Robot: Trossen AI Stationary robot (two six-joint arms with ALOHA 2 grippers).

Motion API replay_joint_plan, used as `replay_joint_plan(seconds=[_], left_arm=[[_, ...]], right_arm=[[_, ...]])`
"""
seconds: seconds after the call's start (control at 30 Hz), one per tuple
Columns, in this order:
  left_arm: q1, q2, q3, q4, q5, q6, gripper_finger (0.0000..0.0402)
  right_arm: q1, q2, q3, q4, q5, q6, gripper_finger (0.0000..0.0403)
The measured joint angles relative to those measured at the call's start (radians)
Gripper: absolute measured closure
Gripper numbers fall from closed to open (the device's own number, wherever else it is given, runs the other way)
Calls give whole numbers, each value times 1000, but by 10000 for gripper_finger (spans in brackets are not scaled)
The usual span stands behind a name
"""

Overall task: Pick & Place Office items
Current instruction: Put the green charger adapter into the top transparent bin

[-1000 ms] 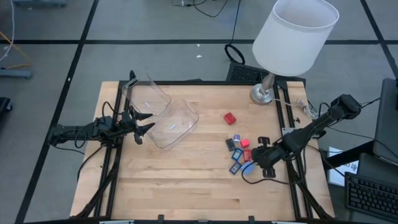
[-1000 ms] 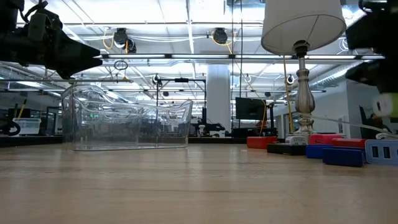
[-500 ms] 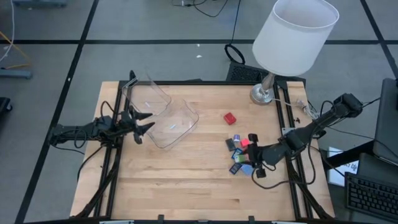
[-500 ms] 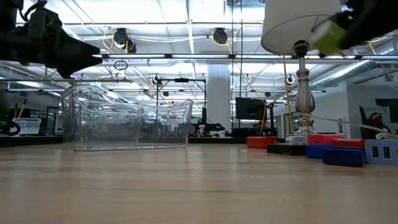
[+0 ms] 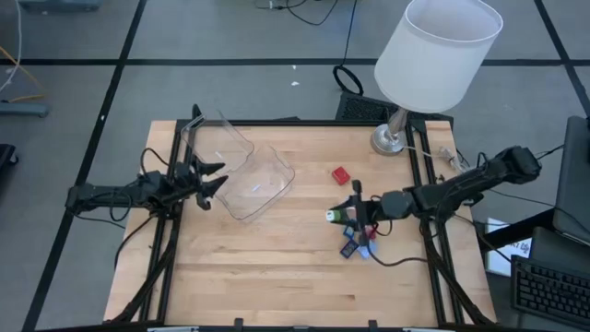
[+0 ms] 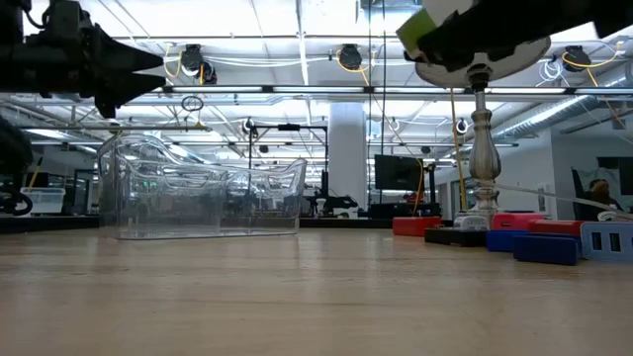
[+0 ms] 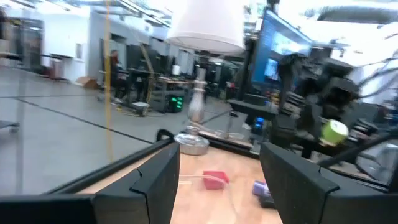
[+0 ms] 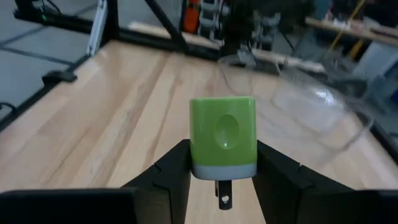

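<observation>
My right gripper (image 5: 343, 215) hangs above the table's middle right, shut on a small green piece (image 8: 222, 134) with a grey end and metal prongs. The low view shows that piece high up (image 6: 425, 25). Just below and behind it, several blue, red and dark office items (image 5: 358, 242) lie flat on the wood. A red cube (image 5: 341, 174) lies apart, farther back. My left gripper (image 5: 210, 181) stands open near the table's left edge, close beside a clear plastic container (image 5: 247, 173), with nothing between its fingers (image 7: 155, 180). My right gripper pinches the green piece by two opposite sides (image 8: 194, 146) between its two fingers (image 8: 176, 169). The fingers lie nearly level and point toward the table's left. The piece is lifted clear of the table, white end forward, its prongs (image 8: 222, 193) pointing back between the fingers.
A white-shaded lamp (image 5: 441, 51) stands at the table's far right corner on its metal base (image 5: 392, 140). The clear container lies tilted at the far left. Bare wood (image 5: 277, 267) spreads across the near half of the table.
My right gripper has risen from the cluster of items with the green piece and gone toward the table's left. It has tipped from pointing down to nearly level. The green piece is now lifted clear of the table. The other items have stayed in place.
</observation>
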Motion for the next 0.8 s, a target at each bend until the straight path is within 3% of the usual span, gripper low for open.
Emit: replay_joint_plan(seconds=[0.13,0.4,0.6,0.8], left_arm=[[0,177,0,130,9,-31,176],[0,673,54,464,41,-139,176],[-21,998,286,507,163,-181,176],[-32,1249,560,491,189,-382,176]], right_arm=[[-52,42,-3,96,-15,-71,269],[-132,166,-4,258,-16,-228,269],[-150,283,3,384,-4,-414,269],[-148,357,90,376,213,-607,268]])
